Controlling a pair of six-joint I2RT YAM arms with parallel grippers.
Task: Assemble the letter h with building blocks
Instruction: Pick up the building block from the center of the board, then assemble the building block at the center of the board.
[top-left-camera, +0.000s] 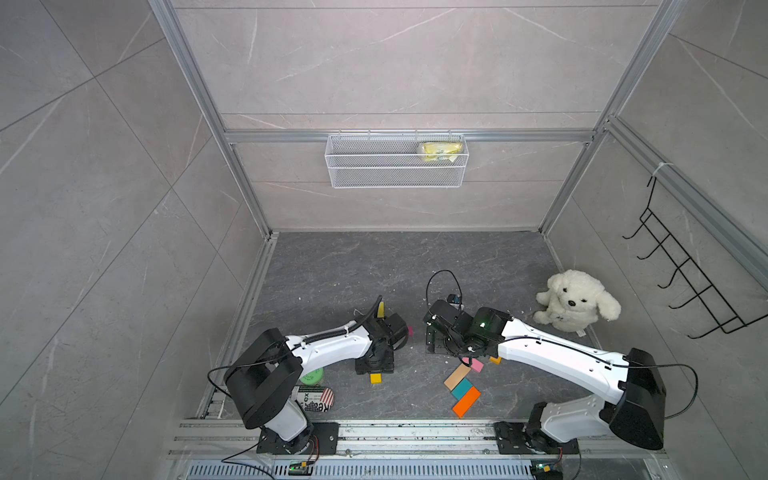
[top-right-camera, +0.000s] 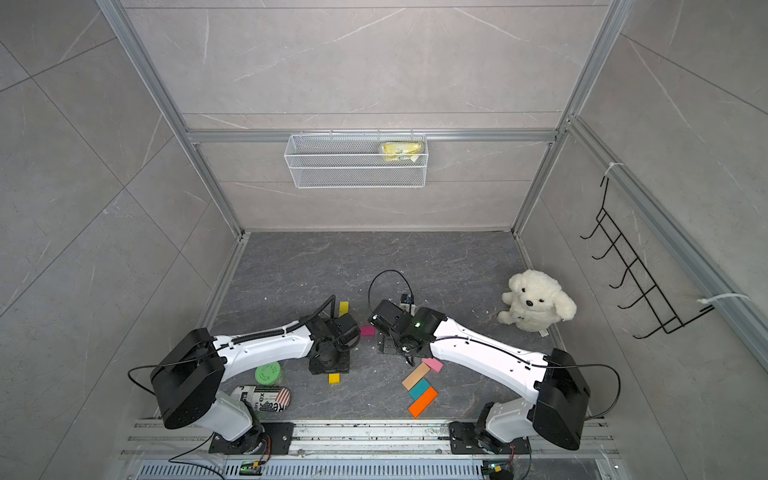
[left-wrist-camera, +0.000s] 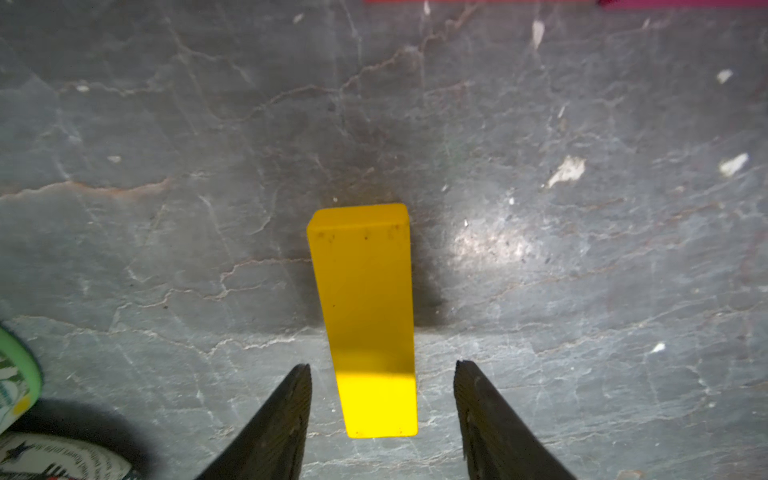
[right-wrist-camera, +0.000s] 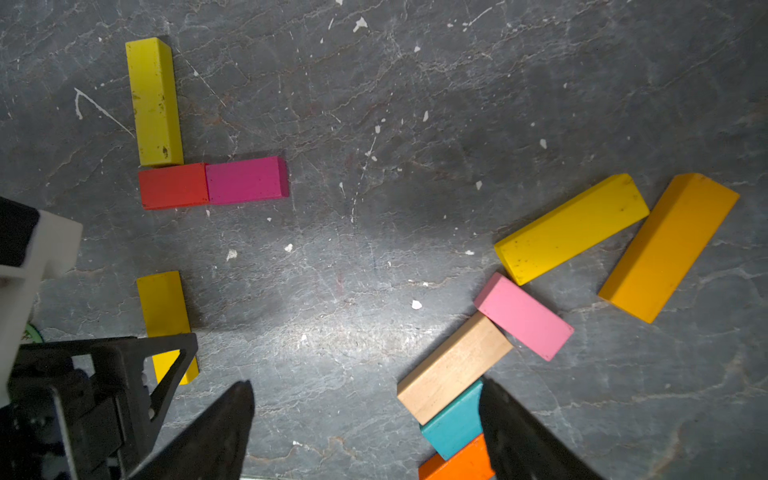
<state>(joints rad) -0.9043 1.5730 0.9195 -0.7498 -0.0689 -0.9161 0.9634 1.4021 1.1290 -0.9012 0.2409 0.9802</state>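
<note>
Left fingers stand apart astride the short yellow block, likely to push it against the red block as stem; right fingers gape, empty.

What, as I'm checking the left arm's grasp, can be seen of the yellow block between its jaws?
The yellow block is a long rectangular bar, bright yellow with a few dark specks, apparently painted wood. It lies flat on the dark veined table, touching no other block. The left gripper straddles one end, jaws open with a gap on each side, not touching it. In a top view only one end shows beyond the gripper.
</note>
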